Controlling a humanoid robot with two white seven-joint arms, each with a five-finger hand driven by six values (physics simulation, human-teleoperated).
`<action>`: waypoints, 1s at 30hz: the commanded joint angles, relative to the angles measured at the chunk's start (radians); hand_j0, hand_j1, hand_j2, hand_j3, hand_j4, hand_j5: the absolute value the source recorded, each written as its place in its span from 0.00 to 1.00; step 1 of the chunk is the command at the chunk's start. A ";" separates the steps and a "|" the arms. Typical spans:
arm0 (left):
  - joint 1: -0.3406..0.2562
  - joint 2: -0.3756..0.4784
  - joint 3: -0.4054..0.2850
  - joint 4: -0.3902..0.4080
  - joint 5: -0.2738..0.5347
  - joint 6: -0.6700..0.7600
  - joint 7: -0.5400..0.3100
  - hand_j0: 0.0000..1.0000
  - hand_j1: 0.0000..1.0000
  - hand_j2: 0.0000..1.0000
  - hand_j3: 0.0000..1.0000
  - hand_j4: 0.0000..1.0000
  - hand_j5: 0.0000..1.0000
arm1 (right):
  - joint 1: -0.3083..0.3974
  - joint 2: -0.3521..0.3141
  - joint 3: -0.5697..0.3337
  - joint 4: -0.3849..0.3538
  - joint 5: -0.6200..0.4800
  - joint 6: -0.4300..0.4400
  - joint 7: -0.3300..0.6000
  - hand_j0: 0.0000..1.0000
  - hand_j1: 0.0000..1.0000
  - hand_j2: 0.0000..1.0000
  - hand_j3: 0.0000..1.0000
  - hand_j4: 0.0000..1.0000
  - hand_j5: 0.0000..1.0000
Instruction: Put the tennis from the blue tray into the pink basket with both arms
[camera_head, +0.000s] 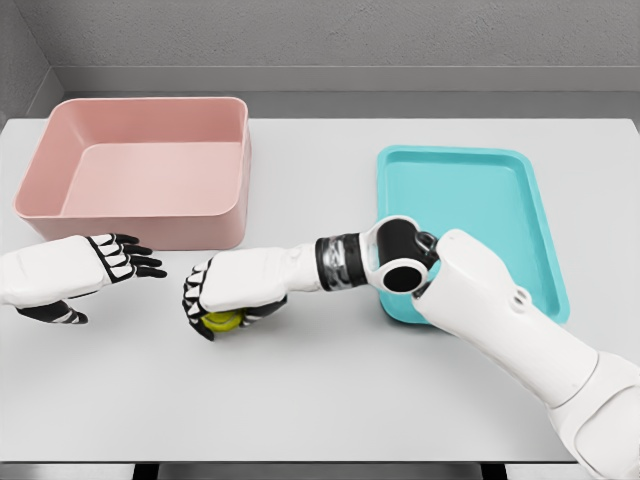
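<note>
The right hand (232, 290) reached across the white table (330, 390) from the right, its forearm passing over the near left corner of the blue tray (520, 200). Its fingers were curled down around the tennis ball (222, 320), whose yellow-green surface showed only under the palm, low over the table; whether the ball touched the tabletop could not be told. The ball was out of the tray and well to its left, in front of the pink basket (140, 170) near that basket's front right corner, and not in it. The left hand (95, 265) came in from the left edge, just beside the right hand but apart from it, fingers stretched out toward it and holding nothing, thumb hanging below. The basket stood at the table's far left.
</note>
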 joint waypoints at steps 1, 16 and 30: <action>0.000 0.001 0.000 0.003 0.006 0.001 0.000 1.00 1.00 1.00 1.00 1.00 1.00 | -0.002 0.022 0.002 0.004 -0.004 0.007 -0.001 0.35 0.35 0.35 0.35 0.35 0.35; 0.000 0.002 0.000 0.017 0.009 0.001 0.000 1.00 1.00 1.00 1.00 1.00 1.00 | -0.034 0.062 0.002 0.172 0.004 0.007 -0.001 0.35 0.35 0.35 0.35 0.35 0.35; 0.000 0.002 0.000 0.016 0.010 0.001 0.000 1.00 1.00 1.00 1.00 1.00 1.00 | -0.029 0.060 0.002 0.180 0.016 0.010 -0.001 0.84 0.84 0.84 0.84 0.84 0.84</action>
